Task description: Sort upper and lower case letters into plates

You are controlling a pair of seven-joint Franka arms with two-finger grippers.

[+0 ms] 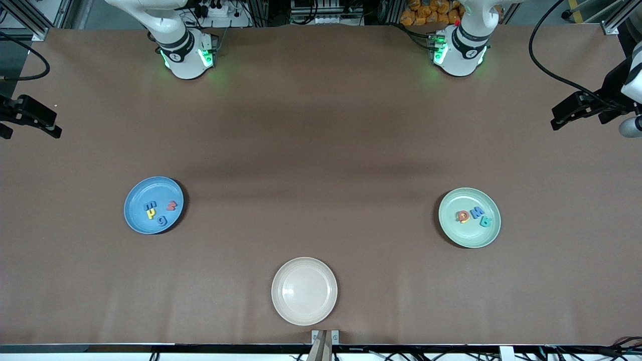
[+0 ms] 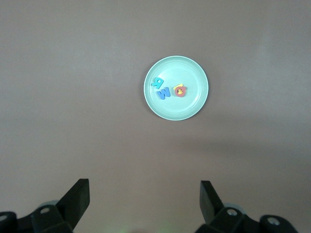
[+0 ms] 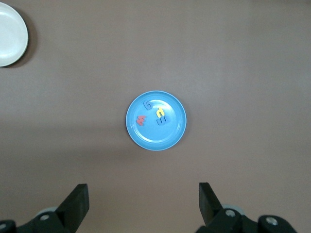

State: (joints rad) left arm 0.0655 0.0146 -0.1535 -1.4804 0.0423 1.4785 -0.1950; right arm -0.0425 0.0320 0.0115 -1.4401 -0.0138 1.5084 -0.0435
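Note:
The blue plate (image 1: 135, 220) lies toward the right arm's end of the table and holds several letters: a red one (image 1: 172, 205), a yellow one (image 1: 150, 214) and blue ones (image 1: 162, 220). The mint green plate (image 1: 466, 238) lies toward the left arm's end with a red letter (image 1: 462, 216), a blue one (image 1: 477, 212) and a teal one (image 1: 485, 221). My left gripper (image 2: 143, 194) hangs open high over bare table, with the mint plate (image 2: 194, 104) well clear of it. My right gripper (image 3: 143, 194) is open too, high over bare table, apart from the blue plate (image 3: 170, 138). Both hands show in the front view.
A cream plate (image 1: 304, 311) with nothing in it sits near the table's front edge, midway between the two ends; the right wrist view catches its rim (image 3: 19, 53). My black grippers (image 1: 30, 118) (image 1: 582, 108) stick in over both ends of the brown table.

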